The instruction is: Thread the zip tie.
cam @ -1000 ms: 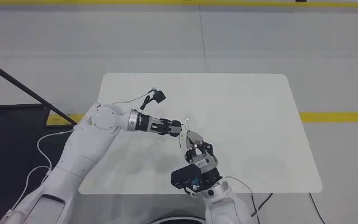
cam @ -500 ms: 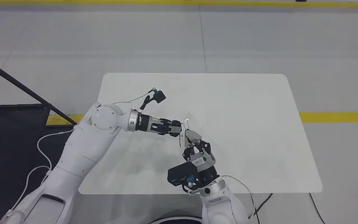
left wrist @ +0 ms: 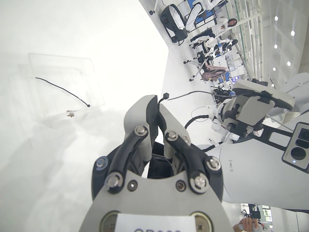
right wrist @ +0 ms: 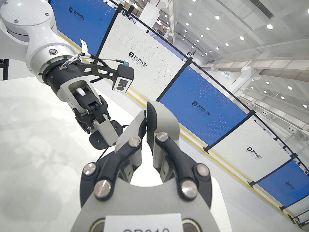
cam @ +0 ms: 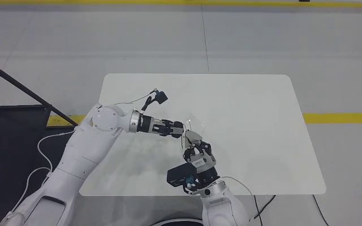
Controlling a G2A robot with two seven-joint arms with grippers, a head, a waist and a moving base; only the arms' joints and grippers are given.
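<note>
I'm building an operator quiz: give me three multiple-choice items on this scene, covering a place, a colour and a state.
1. Where does the loose zip tie lie?
A) in the clear tray
B) on the floor
C) across a robot arm

2. What colour is the held zip tie?
A) white
B) black
C) red

3. How is the left end effector?
A) wide open
B) shut on nothing
C) shut on the held zip tie

Answers:
1. A: it lies inside the tray.
2. B: head and strap are black.
3. C: it pinches the strap near the head.
</note>
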